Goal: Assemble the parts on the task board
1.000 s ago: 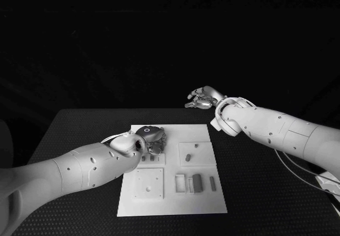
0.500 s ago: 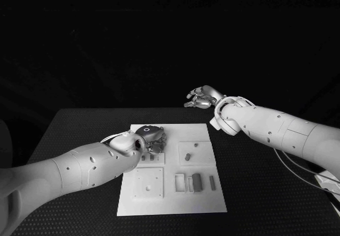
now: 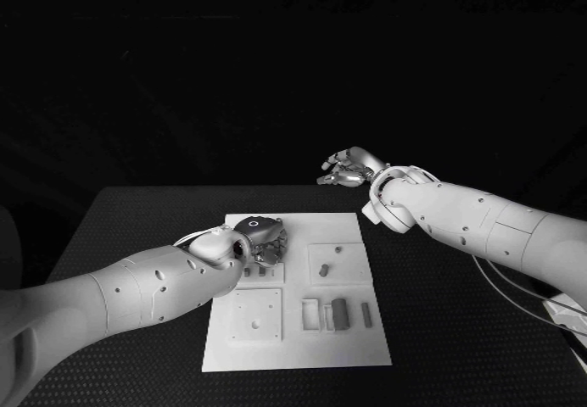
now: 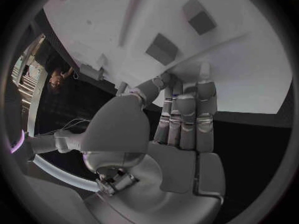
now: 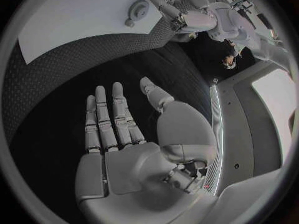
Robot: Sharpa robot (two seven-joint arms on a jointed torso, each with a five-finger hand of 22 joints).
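The white task board (image 3: 346, 227) lies in the middle of the black table. My left hand (image 3: 260, 237) hovers over its far left part, and its stretched fingers (image 4: 187, 104) touch the board's surface (image 4: 249, 69) with nothing seen in them. Two grey parts (image 4: 163, 47) sit just beyond the fingertips. A small peg (image 3: 324, 271) stands in the right-hand tile, and grey bars (image 3: 339, 314) lie nearer me. My right hand (image 3: 352, 167) is raised past the board's far right corner, palm flat and fingers (image 5: 106, 119) spread, holding nothing.
A square tile (image 3: 257, 318) with a small hole sits on the board's near left. Black table (image 3: 465, 339) surrounds the board on every side. A cable (image 3: 526, 292) runs beside my right arm. The right wrist view catches the board's corner (image 5: 81, 15) and my left hand (image 5: 181, 10).
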